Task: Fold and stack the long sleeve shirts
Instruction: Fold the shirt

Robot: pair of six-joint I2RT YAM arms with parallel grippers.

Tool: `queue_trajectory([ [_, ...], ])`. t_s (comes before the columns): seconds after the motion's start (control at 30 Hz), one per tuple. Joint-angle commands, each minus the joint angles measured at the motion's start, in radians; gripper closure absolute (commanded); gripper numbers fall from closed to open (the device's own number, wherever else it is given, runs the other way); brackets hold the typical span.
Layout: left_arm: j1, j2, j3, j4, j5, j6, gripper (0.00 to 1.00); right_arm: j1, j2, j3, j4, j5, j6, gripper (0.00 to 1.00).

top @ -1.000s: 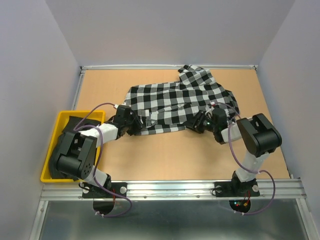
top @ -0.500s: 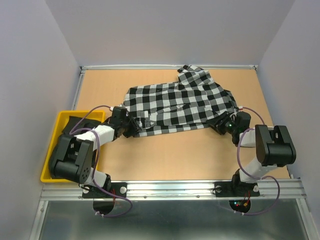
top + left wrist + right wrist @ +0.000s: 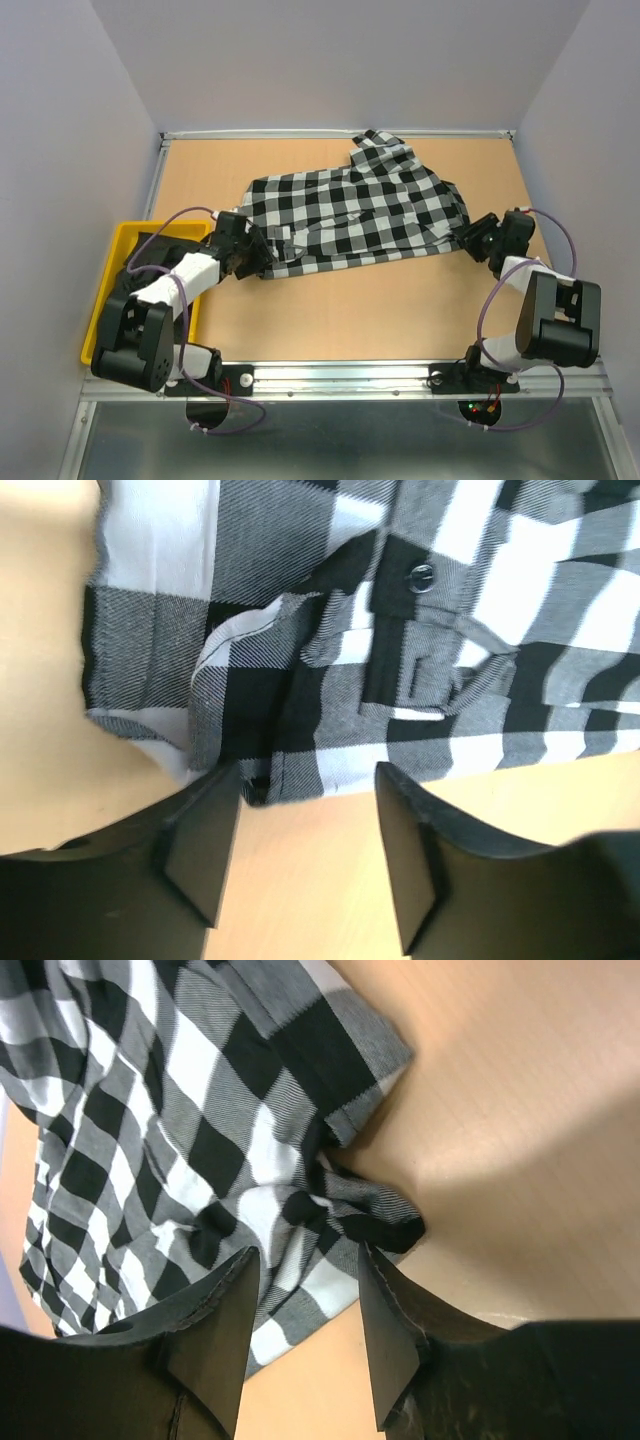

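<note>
Checked shirt (image 3: 355, 212) lies spread across the worktop (image 3: 400, 310). Left fingers (image 3: 200, 845) gape at its hem, holding nothing; right fingers (image 3: 215, 1325) hover part open over its bunched corner. Yellow bin (image 3: 118, 262) holds dark cloth.

counted one checked shirt (image 3: 355, 215), one yellow bin (image 3: 118, 262) with dark cloth inside, two arms, two grippers: left gripper (image 3: 262, 258), right gripper (image 3: 470, 238).

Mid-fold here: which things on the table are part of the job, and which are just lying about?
Job:
- checked shirt
- black cloth in the bin, possibly the second shirt

Lying about:
- yellow bin at the left edge
</note>
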Motion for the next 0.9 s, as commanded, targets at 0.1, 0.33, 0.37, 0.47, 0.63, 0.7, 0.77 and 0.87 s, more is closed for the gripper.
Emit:
queue_trajectory([
  [0.1, 0.008, -0.096, 0.178, -0.083, -0.095, 0.153, 0.11, 0.058, -0.109, 0.16, -0.225, 0.101, -0.1, 0.5],
  [0.33, 0.003, 0.04, 0.291, -0.017, -0.076, 0.17, 0.08, 0.291, -0.007, 0.373, -0.351, 0.19, -0.185, 0.49],
  [0.37, 0.0, 0.06, 0.307, -0.012, -0.076, 0.172, 0.08, 0.314, 0.005, 0.39, -0.354, 0.204, -0.191, 0.49],
  [0.47, -0.02, 0.171, 0.38, -0.009, -0.09, 0.192, 0.08, 0.385, 0.068, 0.447, -0.357, 0.242, -0.203, 0.49],
  [0.63, -0.052, 0.324, 0.502, -0.014, -0.107, 0.207, 0.08, 0.419, 0.226, 0.542, -0.403, 0.222, -0.231, 0.48],
  [0.7, -0.061, 0.388, 0.519, -0.015, -0.125, 0.204, 0.08, 0.425, 0.272, 0.545, -0.409, 0.218, -0.231, 0.47],
  [0.77, -0.071, 0.421, 0.525, -0.018, -0.127, 0.207, 0.08, 0.426, 0.292, 0.532, -0.411, 0.211, -0.231, 0.46],
  [0.87, -0.075, 0.461, 0.506, -0.032, -0.127, 0.209, 0.08, 0.426, 0.312, 0.49, -0.417, 0.227, -0.24, 0.45],
])
